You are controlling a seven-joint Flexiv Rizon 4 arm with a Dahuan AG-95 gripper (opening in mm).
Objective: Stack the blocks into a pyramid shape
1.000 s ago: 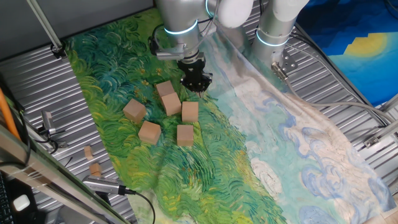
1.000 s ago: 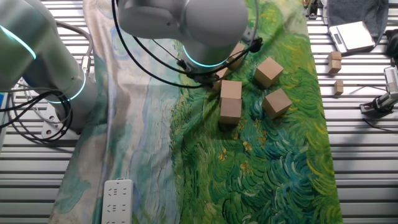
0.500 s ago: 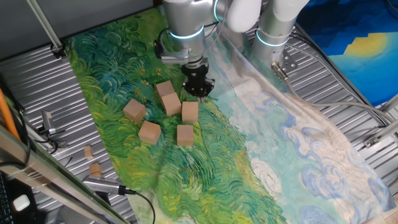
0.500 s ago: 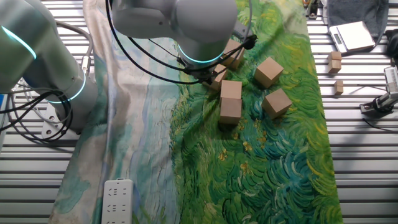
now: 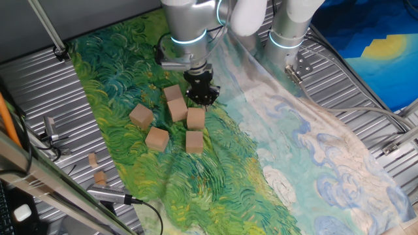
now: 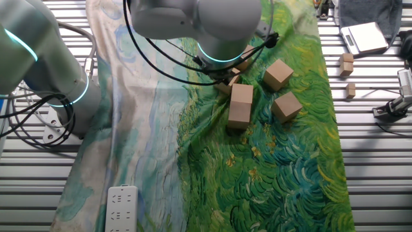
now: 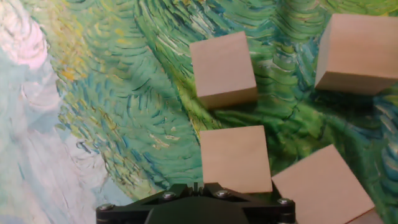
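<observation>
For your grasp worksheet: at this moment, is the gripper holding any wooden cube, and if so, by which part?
No, it holds none. The gripper sits beside one wooden cube, but its fingers are shut with nothing between them.

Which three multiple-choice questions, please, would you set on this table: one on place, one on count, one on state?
1. Where do the two small wooden bits lie?
A. On the painted cloth
B. On the metal slats beside the cloth
C. On top of a block

2. How many wooden blocks are on the cloth?
A. Four
B. Five
C. Six

3. How far has the pyramid got?
A. No block rests on another
B. Two layers are built
C. It is finished

Answers:
1 B: both bits sit on the metal slats, off the edge of the cloth.
2 C: the fixed view that shows the small bits has six separate blocks.
3 A: in that same view each of the six stands on the cloth by itself.
</observation>
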